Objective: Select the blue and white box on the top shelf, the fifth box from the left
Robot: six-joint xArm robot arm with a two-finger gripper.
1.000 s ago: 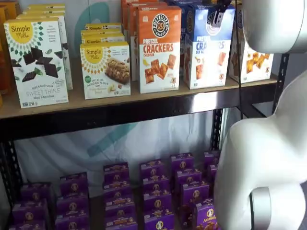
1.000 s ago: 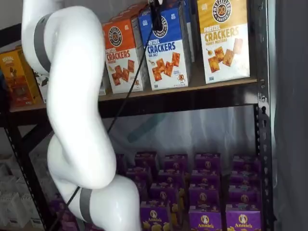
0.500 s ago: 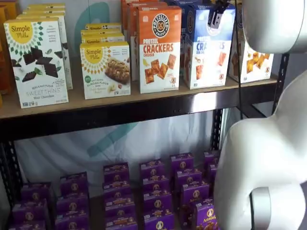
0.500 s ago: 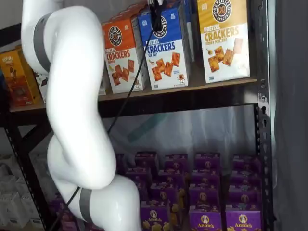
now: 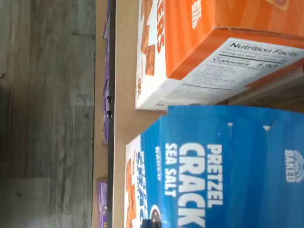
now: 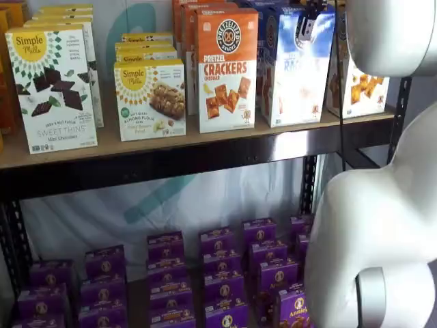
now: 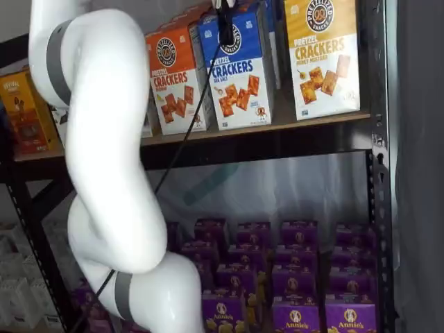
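Observation:
The blue and white box [image 6: 297,82] stands on the top shelf [image 6: 205,140] between an orange cheddar box [image 6: 227,68] and a yellow and white cracker box [image 6: 358,89]. Its front looks blurred and washed out in this shelf view. It also shows in a shelf view [image 7: 243,83] and fills the lower right of the wrist view [image 5: 228,166], seen close and from above. My gripper [image 6: 307,24] hangs at the box's top edge, a black finger over the upper front face [image 7: 225,28]. The fingers appear closed on the box top; the rear finger is hidden.
Simple Mills boxes [image 6: 51,89] [image 6: 150,99] stand further left on the shelf. Purple Annie's boxes [image 6: 218,273] fill the lower level. My white arm [image 7: 104,139] covers the shelf's right part, with a black cable [image 7: 187,132] hanging from the gripper. A black upright [image 7: 378,173] stands at the right.
The blue and white box has shifted slightly with the gripper, and its front has gone blurred in a shelf view. The neighbouring boxes have not moved.

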